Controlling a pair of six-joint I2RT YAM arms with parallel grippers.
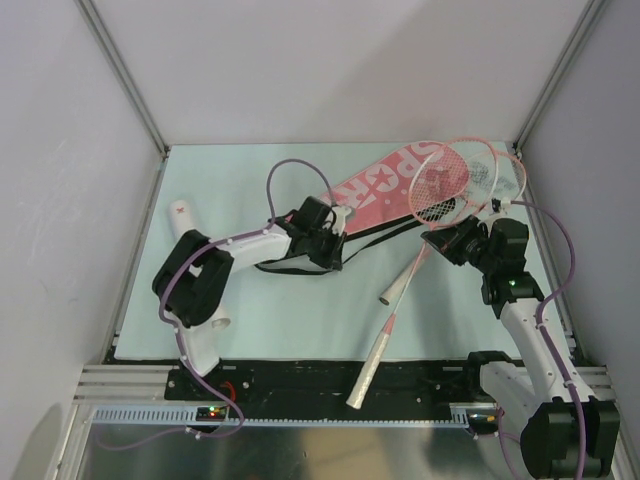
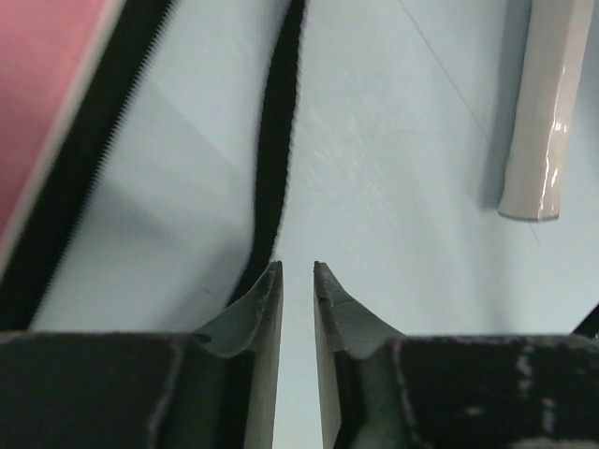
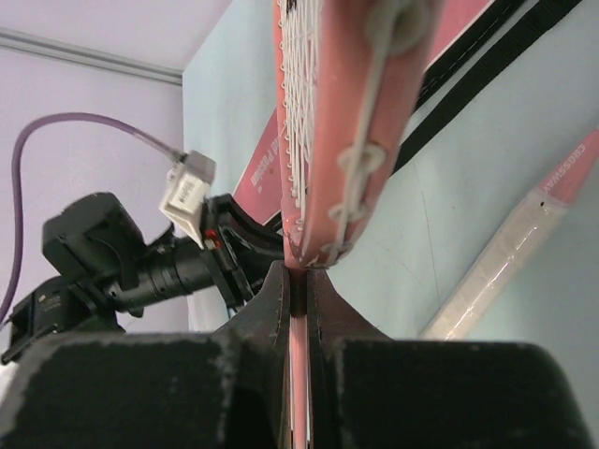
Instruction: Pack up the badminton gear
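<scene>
The pink "SPORT" bag (image 1: 385, 180) lies diagonally at the back, with its black strap (image 1: 300, 268) looping out to the left. Two pink-framed rackets overlap at the right, heads (image 1: 455, 180) over the bag's top end and white handles (image 1: 402, 283) (image 1: 368, 375) pointing toward me. My right gripper (image 1: 447, 243) (image 3: 299, 273) is shut on one racket's pink frame (image 3: 337, 122) at its throat. My left gripper (image 1: 322, 238) (image 2: 298, 271) hovers by the strap (image 2: 271, 168), jaws slightly apart and empty. The white tube (image 1: 183, 214) lies at the left, partly under my left arm. I cannot make out the shuttlecock.
Grey walls with metal posts close in the teal mat (image 1: 250, 180) on three sides. A black rail (image 1: 300, 380) runs along the near edge; one racket handle reaches over it. The other racket's handle (image 3: 496, 271) lies on the mat between my two grippers.
</scene>
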